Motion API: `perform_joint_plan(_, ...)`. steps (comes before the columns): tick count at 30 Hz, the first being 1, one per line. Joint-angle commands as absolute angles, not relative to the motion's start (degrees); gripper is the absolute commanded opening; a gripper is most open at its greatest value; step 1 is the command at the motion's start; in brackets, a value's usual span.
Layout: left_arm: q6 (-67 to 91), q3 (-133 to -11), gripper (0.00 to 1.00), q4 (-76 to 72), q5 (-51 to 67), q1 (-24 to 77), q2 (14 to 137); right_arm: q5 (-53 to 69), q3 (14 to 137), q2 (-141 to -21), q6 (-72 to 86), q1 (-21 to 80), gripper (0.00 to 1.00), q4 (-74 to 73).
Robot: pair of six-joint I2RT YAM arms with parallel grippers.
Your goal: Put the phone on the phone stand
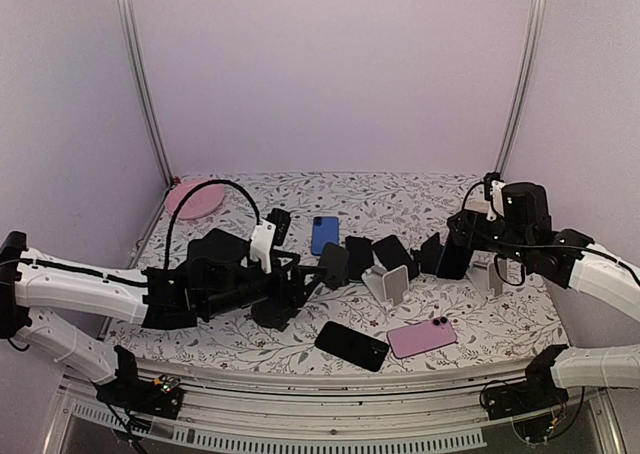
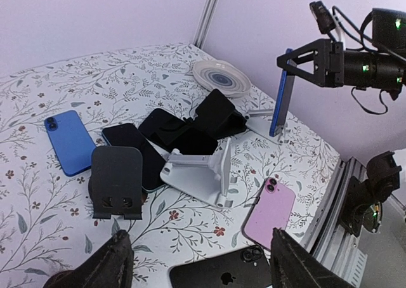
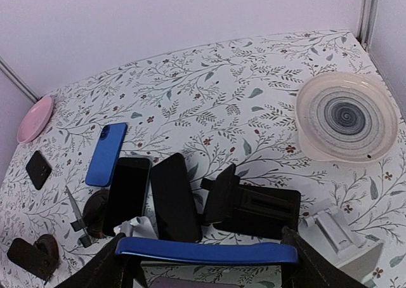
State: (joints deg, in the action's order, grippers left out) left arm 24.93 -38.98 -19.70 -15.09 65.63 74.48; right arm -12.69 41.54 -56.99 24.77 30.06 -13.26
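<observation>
My right pincer [image 3: 206, 266] clamps upright blue phone [image 2: 281, 94] at rightmost white stand [image 2: 259, 120]; my left pincer [image 2: 198, 262] wide, empty, above black stand [image 2: 116, 180] on tabletop [image 2: 38, 193].

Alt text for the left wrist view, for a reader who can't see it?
The right gripper holds a blue phone upright beside a white stand at the right of a floral table. Mid-table lie dark phones, a black stand, a white stand, a pink phone and a second blue phone; the open left gripper frames the bottom edge.
</observation>
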Motion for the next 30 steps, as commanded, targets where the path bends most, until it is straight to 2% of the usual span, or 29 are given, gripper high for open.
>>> perform_joint_plan(1, 25.9, -37.3, 0.74, -18.5, -15.5, 64.2, 72.1, -12.0, 41.6, -54.4, 20.5, 24.9, 0.41, -15.4)
perform_joint_plan(9, 26.3, -36.6, 0.74, -18.1, -14.7, 63.0, 71.3, -14.0, 41.2, -53.8, 16.1, 15.7, 0.39, -18.4)
perform_joint_plan(17, 26.4, -36.8, 0.74, -17.9, -14.1, 62.4, 71.5, -10.2, 37.8, -57.4, 13.3, 8.1, 0.37, -12.2)
perform_joint_plan(30, 26.5, -36.8, 0.74, -17.9, -13.4, 61.8, 71.5, -9.4, 33.4, -61.9, 13.2, 7.4, 0.33, -4.3)
